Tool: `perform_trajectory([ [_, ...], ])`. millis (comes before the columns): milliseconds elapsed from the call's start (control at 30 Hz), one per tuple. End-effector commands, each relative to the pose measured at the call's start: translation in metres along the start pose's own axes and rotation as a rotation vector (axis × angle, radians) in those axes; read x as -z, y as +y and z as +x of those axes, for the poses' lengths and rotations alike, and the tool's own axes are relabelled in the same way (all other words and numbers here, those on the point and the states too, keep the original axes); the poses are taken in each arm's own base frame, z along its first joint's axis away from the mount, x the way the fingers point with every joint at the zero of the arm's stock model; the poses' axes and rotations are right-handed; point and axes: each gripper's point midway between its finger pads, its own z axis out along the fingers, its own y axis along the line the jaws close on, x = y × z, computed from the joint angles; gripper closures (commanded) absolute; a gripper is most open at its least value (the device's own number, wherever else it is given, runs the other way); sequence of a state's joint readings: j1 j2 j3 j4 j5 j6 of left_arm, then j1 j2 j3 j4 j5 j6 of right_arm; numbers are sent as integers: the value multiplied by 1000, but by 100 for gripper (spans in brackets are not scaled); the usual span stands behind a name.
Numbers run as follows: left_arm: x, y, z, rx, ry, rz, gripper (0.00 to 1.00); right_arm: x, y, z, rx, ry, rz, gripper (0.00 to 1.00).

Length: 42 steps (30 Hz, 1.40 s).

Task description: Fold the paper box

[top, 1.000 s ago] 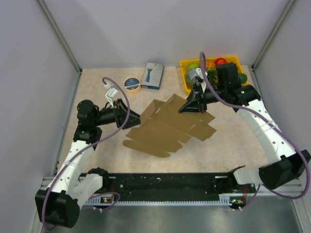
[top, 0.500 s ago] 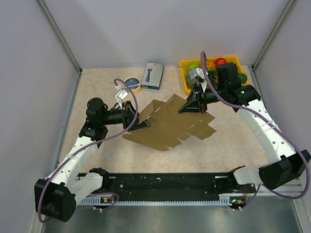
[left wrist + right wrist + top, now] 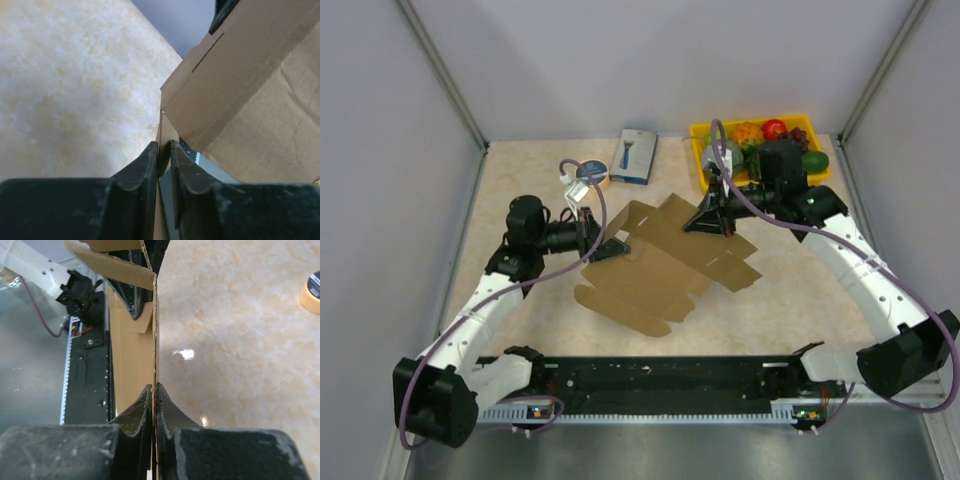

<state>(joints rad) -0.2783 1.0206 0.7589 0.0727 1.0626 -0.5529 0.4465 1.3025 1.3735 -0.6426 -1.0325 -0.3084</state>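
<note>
**Two pinches set, now fold on the crease**

My left gripper (image 3: pixel 164 147) is nearly closed, with a thin flap edge of the brown die-cut cardboard box blank (image 3: pixel 655 270) nipped between its black fingers. My right gripper (image 3: pixel 153 389) is fully closed on another edge of the same sheet, which runs straight out from the fingertips.

The blank is held in the air above the middle of the beige marbled tabletop (image 3: pixel 520 330). Its near half hangs clear of the table and its far panels are lifted between my two grips.

To fold well, I judge that the right side should act as the anchor while the left swings its flap about the scored line. The left should not drag the whole sheet sideways. Thin card buckles easily, so the pull should stay light and in line with the crease.

My left arm stretches forward from its near-left base, forearm low, wrist pointing right at the blank's far-left corner. My right arm arcs round from the near right, elbow out, wrist turned left and tipped down, near the yellow plastic tray of fruit (image 3: pixel 702 160).
</note>
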Motion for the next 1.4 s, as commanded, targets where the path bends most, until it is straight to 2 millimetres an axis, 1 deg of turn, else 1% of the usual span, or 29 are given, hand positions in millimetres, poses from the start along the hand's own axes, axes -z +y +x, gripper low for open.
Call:
perform_trajectory([
  [0,-4,24,-6,33,-9,-82,70,-4,-20,9,-50,-2,134,100],
  [33,-3,32,-5,53,-10,-107,64,-6,-23,12,-63,1,143,100],
  [100,-3,40,-6,25,-19,-142,57,-8,-32,23,-114,17,183,100],
  [133,0,48,-5,30,-23,-191,28,-11,-39,31,-146,34,193,100],
  [167,1,53,-1,42,-12,-223,16,-12,-47,37,-170,50,229,100],
  [233,7,68,-2,13,-20,-320,5,-18,-58,54,-246,87,258,100],
  [267,13,78,5,39,-6,-386,3,-19,-63,59,-267,101,275,100],
  [333,25,90,8,33,-30,-489,3,-22,-69,75,-326,135,298,100],
  [367,32,100,6,27,-63,-561,4,-23,-76,86,-355,162,330,100],
  [400,34,102,6,35,-90,-574,6,-23,-78,96,-386,183,348,100],
  [433,38,103,13,35,-108,-585,7,-22,-81,102,-400,196,365,100],
  [500,41,105,6,19,-183,-605,9,-22,-89,116,-442,232,417,100],
  [533,43,106,10,12,-208,-604,9,-23,-91,121,-449,249,432,100],
  [567,41,104,8,-4,-223,-583,8,-20,-95,127,-455,273,469,100],
  [600,36,98,0,-36,-251,-539,8,-22,-98,132,-484,289,488,100],
  [667,28,99,0,-49,-245,-522,7,-23,-101,141,-495,335,528,100],
  [767,9,106,-5,-122,-199,-567,8,-25,-107,159,-484,407,585,100],
  [800,1,104,-3,-155,-175,-563,8,-25,-106,164,-487,421,582,100],
  [833,-3,111,-7,-157,-176,-591,10,-27,-106,167,-492,425,577,100],
  [867,-7,112,-12,-167,-189,-583,11,-28,-106,167,-487,423,572,100],
  [933,-14,120,-14,-148,-195,-581,12,-28,-109,171,-486,435,589,100],
  [1000,-22,122,-18,-152,-189,-555,16,-28,-112,171,-460,444,588,100],
  [1033,-28,129,-18,-147,-172,-560,17,-28,-113,169,-451,441,586,100],
  [1100,-27,144,-16,-165,-141,-611,21,-29,-116,170,-444,447,590,100],
  [1167,-25,154,-22,-186,-134,-661,25,-29,-118,173,-442,455,595,98],
  [1200,-26,153,-29,-232,-155,-653,29,-29,-118,175,-442,461,598,98],
  [1233,-27,156,-26,-249,-160,-647,29,-30,-118,175,-437,465,597,97],
  [1300,-31,158,-30,-301,-173,-624,26,-28,-121,178,-428,475,622,95],
  [1367,-37,158,-32,-306,-168,-599,24,-29,-123,178,-416,479,634,88],
])
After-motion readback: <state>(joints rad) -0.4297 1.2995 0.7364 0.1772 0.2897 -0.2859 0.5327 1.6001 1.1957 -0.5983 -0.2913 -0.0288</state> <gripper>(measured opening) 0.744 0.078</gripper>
